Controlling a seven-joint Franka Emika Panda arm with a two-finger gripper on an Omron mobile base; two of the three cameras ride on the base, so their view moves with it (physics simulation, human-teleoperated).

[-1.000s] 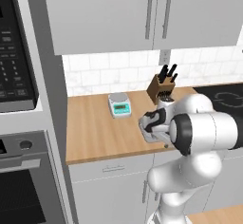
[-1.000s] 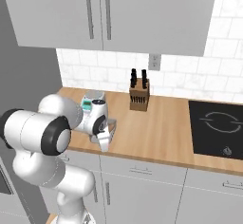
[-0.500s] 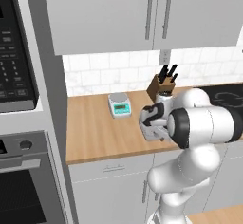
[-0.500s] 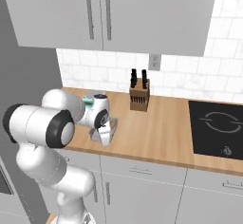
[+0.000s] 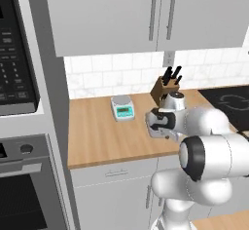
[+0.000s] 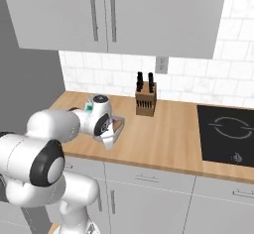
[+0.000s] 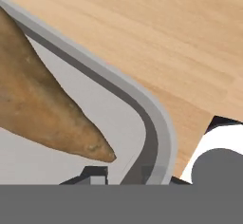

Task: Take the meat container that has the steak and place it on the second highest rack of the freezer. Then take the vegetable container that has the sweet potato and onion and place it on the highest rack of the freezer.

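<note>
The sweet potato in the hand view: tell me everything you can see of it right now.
The sweet potato is a tan-brown tuber with a dull, faintly mottled skin, tapering to a blunt pointed tip. Its other end runs out of frame. It lies on the pale grey floor of a tray with a raised grey rim and a rounded corner, its tip short of that corner. Wooden counter lies beyond the rim.

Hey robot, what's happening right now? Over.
Claw low over wooden counter, closure unclear. Sweet potato in grey tray, right at claw. Knife block and scale stand apart.

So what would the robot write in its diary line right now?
phase: carrying | gripper: shut on vegetable container | sweet potato: in container | below: wooden counter | freezer: unseen
</note>
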